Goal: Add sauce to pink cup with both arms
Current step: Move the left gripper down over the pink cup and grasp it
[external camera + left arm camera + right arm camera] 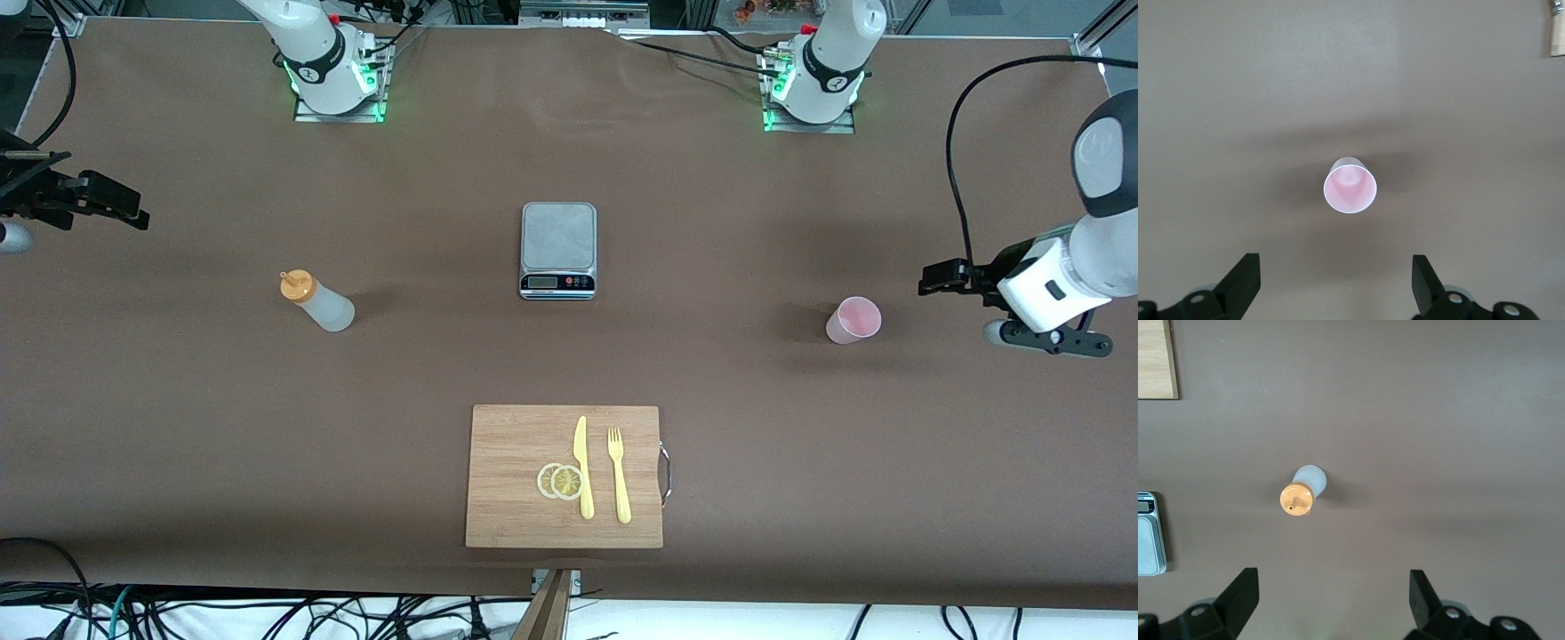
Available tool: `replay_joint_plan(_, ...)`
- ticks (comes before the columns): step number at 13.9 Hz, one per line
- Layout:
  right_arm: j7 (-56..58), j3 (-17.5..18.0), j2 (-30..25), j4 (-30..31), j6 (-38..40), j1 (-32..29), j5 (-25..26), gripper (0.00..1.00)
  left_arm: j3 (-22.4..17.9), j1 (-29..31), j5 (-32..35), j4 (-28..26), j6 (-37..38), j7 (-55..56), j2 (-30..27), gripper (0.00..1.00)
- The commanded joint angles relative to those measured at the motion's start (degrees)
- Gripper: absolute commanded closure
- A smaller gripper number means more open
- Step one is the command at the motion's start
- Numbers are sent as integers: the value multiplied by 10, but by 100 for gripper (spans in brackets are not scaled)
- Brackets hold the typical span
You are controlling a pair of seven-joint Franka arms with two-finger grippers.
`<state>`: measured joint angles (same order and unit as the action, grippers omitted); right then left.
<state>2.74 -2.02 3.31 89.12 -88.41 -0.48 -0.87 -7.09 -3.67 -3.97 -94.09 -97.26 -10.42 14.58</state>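
The sauce point(318, 302), a whitish squeeze bottle with an orange nozzle cap, stands upright on the brown table toward the right arm's end. The pink cup point(853, 320) stands upright and alone toward the left arm's end. My right gripper point(133, 213) hangs open over the table edge at its own end, apart from the bottle. In the right wrist view the bottle point(1303, 492) shows ahead of the open right gripper point(1333, 597). My left gripper point(933, 277) hovers open beside the cup without touching it. Through the left wrist view the cup point(1350, 185) looks empty, ahead of the open left gripper point(1336, 280).
A grey kitchen scale point(558, 249) sits mid-table between bottle and cup. Nearer the front camera lies a wooden cutting board point(516, 498) carrying two lemon slices point(560, 481), a yellow knife point(583, 467) and a yellow fork point(619, 476).
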Motion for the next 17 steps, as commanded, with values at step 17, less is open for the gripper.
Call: replay_joint_plan(17,-5,0,-1,-3,7,0,2,0,-17,5,11,-245,-355,-32,48,3)
